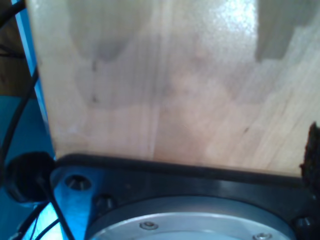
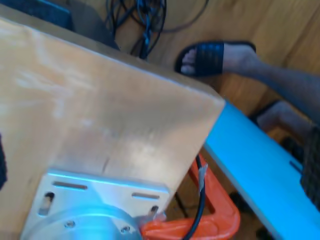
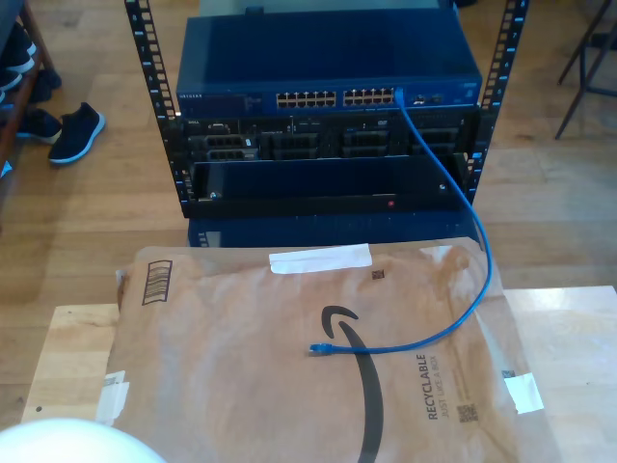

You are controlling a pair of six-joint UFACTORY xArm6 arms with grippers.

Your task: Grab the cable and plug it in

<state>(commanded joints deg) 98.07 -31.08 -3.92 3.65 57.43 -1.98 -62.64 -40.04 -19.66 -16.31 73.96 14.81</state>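
Note:
The cable (image 3: 461,222) is thin and bright blue. One end is plugged into the blue switch (image 3: 328,72) at the top of the rack, at the exterior view's right. It hangs down and curves across the brown paper mailer (image 3: 289,376). Its free plug (image 3: 318,349) lies loose on the mailer near the middle. My first gripper (image 1: 160,155) looks down at bare wood and an arm base, with one dark finger pad (image 1: 313,155) at the frame's edge. My second gripper (image 2: 157,167) has dark pads (image 2: 312,167) at both frame edges. Nothing is between either pair of jaws.
A black plate and round metal arm base (image 1: 190,225) sit on the wooden table (image 1: 175,90). An orange clamp (image 2: 220,210) grips the table edge. A person's sandalled foot (image 2: 215,57) rests on the floor beside it. Shoes (image 3: 72,130) lie at the exterior view's left.

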